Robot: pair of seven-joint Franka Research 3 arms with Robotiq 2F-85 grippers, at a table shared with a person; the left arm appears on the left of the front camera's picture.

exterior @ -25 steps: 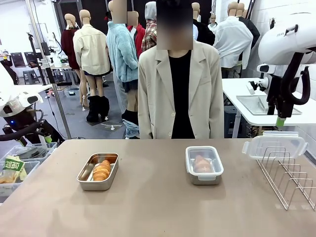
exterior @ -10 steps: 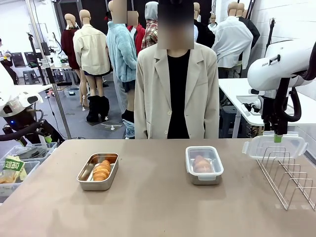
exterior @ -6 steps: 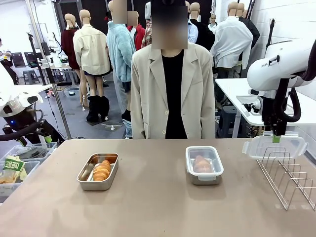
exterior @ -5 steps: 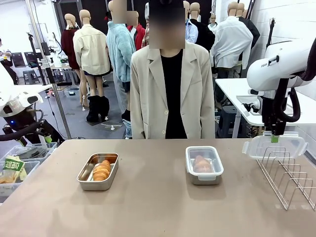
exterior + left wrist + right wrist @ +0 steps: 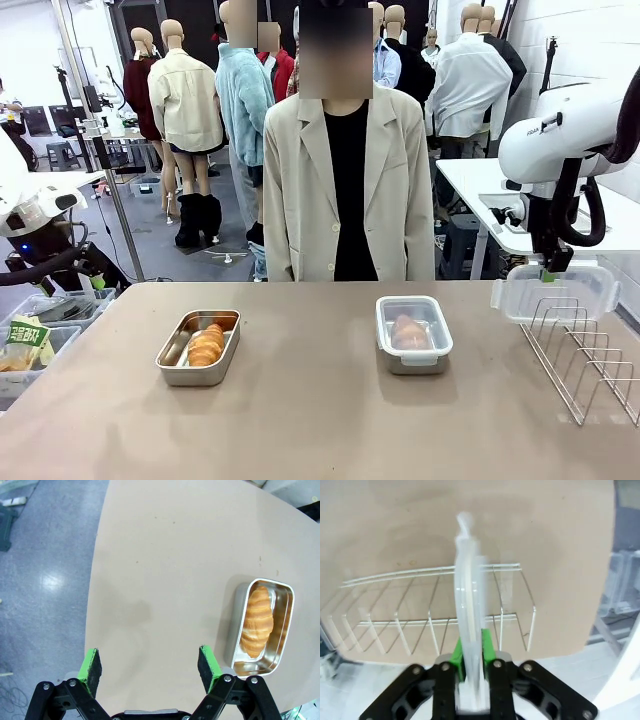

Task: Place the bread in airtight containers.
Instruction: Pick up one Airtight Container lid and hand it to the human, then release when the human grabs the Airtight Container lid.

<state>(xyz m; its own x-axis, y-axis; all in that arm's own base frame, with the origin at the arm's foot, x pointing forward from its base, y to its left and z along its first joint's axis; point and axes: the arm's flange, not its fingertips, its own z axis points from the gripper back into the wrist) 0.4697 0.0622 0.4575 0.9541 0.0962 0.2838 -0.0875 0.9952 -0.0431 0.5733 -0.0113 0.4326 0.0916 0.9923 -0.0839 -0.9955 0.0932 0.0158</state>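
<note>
The right tool [image 5: 472,652] is clenched on the upper edge of a translucent lid [image 5: 555,293], which stands on edge in the wire rack [image 5: 585,352] at the right side of the counter [image 5: 320,420]. The left tool [image 5: 150,662] is released, its fingers wide apart above the counter near the open steel container [image 5: 198,348] with one bread roll [image 5: 206,344] inside. The second roll [image 5: 409,331] lies in the lidded container [image 5: 413,333] near the middle
</note>
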